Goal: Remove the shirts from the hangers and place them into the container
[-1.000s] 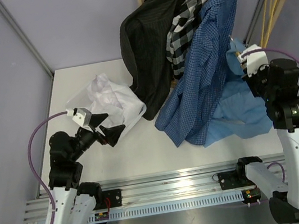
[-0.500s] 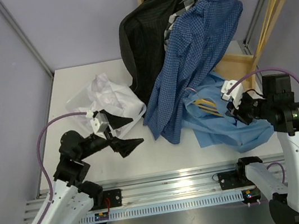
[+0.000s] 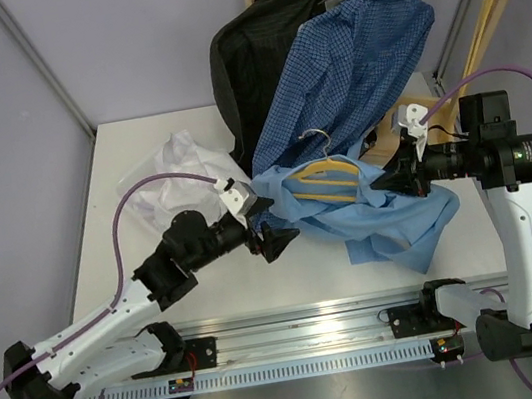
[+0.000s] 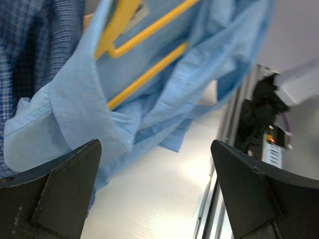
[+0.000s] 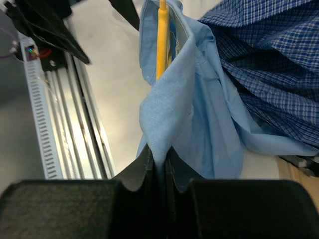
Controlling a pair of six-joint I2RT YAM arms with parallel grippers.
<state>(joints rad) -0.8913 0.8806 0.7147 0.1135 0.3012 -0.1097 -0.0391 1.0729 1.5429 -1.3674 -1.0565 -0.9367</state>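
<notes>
While right pincer (image 5: 158,155) pinches light blue shirt (image 3: 397,224), left pincer (image 4: 155,145) spread, yellow hanger (image 3: 329,181) half hidden

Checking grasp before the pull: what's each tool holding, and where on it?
Right tool is shut on the light blue shirt, pinching a fold of cloth near one end of the yellow hanger inside it. Left tool is open, holding nothing.
</notes>
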